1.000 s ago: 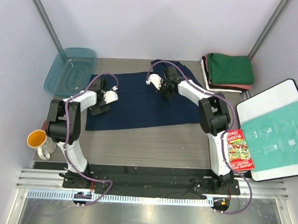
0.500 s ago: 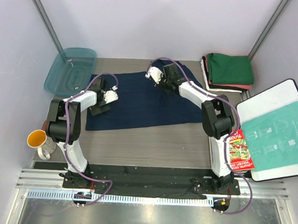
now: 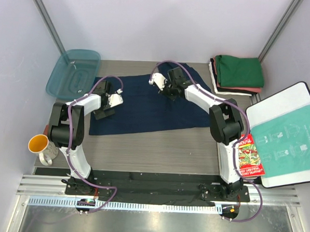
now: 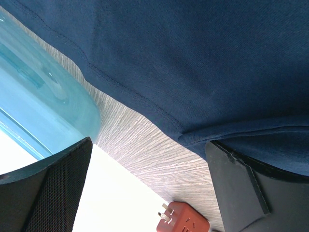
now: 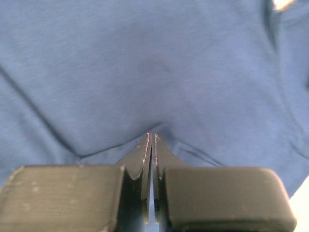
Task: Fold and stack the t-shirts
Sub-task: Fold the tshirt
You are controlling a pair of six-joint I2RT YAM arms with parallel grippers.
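Note:
A dark navy t-shirt [image 3: 145, 107] lies spread flat across the middle of the table. My left gripper [image 3: 104, 107] rests open at its left edge; in the left wrist view its wide-apart fingers [image 4: 58, 183] straddle bare wood, with the shirt's hem [image 4: 193, 58] just beyond. My right gripper [image 3: 169, 92] is down on the shirt's far middle part. In the right wrist view its jaws [image 5: 151, 136] are shut, and creases in the navy cloth [image 5: 145, 63] run together at the tips. Folded t-shirts are stacked at the back right, green [image 3: 239, 71] on top, with salmon-red [image 3: 250, 91] and white [image 3: 234, 92] beneath.
A teal plastic bin [image 3: 74, 73] lies at the back left, close to the shirt's left edge. A yellow mug [image 3: 38, 143] stands at the near left. A red booklet [image 3: 249, 154] and a white board with a teal-printed bag [image 3: 289, 141] lie right. A red plug [image 4: 183, 223] sits near the left fingers.
My right gripper moved away from me and leftward over the navy shirt, opening partway and shutting again. The left arm has stayed still and open.

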